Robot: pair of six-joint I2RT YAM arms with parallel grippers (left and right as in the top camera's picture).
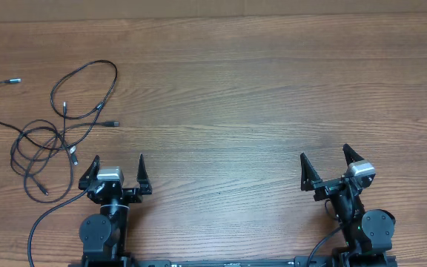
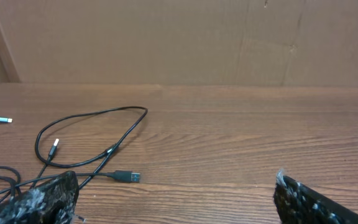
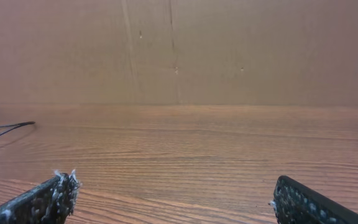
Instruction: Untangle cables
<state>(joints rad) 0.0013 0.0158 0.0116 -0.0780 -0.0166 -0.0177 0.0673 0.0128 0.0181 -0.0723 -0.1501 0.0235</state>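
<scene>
The cables [image 1: 58,122] are thin black cords with small plugs, lying in loose tangled loops at the table's left. In the left wrist view the loops [image 2: 92,134] lie ahead and to the left, with a plug [image 2: 129,177] near the left finger. A cord bend [image 3: 5,129] shows at the far left of the right wrist view. My left gripper [image 1: 117,165] is open and empty, just right of the tangle, near the front edge. Its fingers frame bare wood [image 2: 176,193]. My right gripper [image 1: 325,157] is open and empty at the front right, far from the cables [image 3: 173,193].
The wooden table [image 1: 258,96] stretches between the arms. A brown cardboard wall [image 2: 197,37] stands along the back edge. A thicker black arm cable [image 1: 39,222] runs off the front left edge.
</scene>
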